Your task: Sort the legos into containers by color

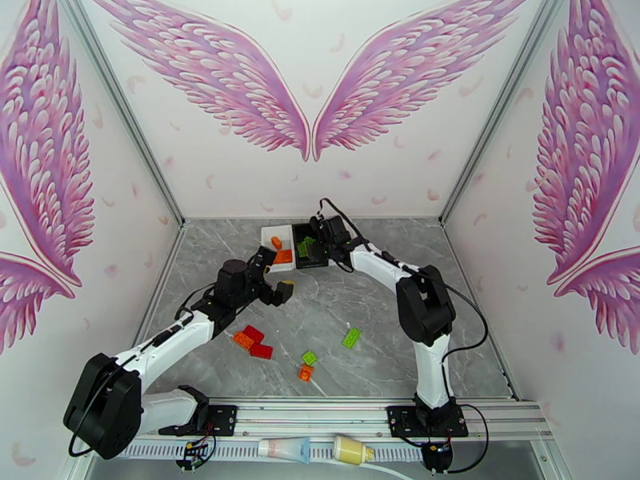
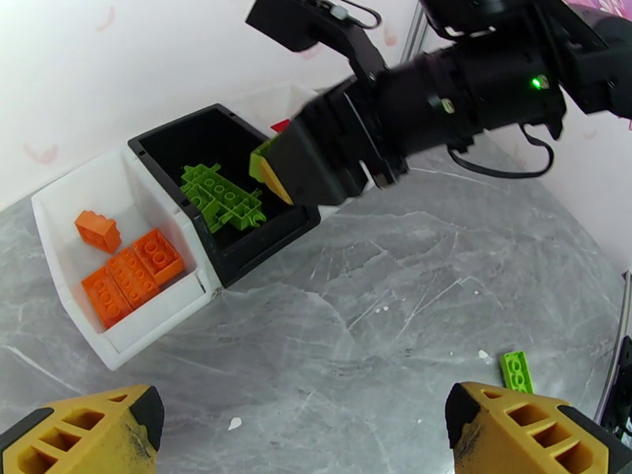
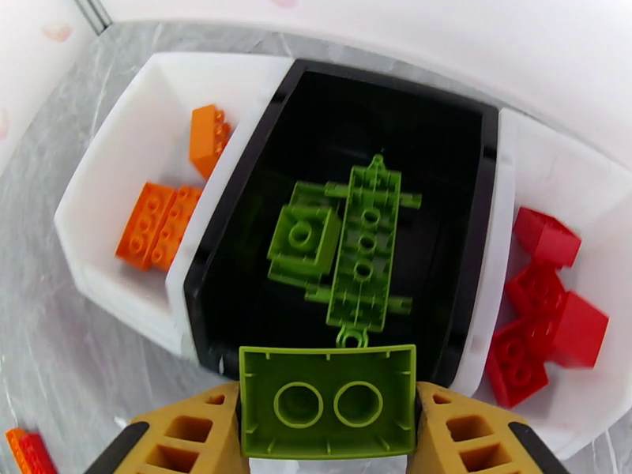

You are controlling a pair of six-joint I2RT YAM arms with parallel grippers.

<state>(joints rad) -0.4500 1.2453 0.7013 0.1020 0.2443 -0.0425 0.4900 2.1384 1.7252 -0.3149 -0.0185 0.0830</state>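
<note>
Green lego (image 3: 328,400), underside up, sits gripped between the right fingers (image 3: 466,436) above the near rim of the black middle container (image 3: 430,144), which holds more green pieces (image 3: 365,254). Orange legos (image 3: 154,227) lie in one white container (image 3: 75,207), red legos (image 3: 545,317) in the other white container (image 3: 561,171). Left fingers (image 2: 513,428) hang open over the bench (image 2: 395,310), where loose legos (image 1: 261,350) lie.
</note>
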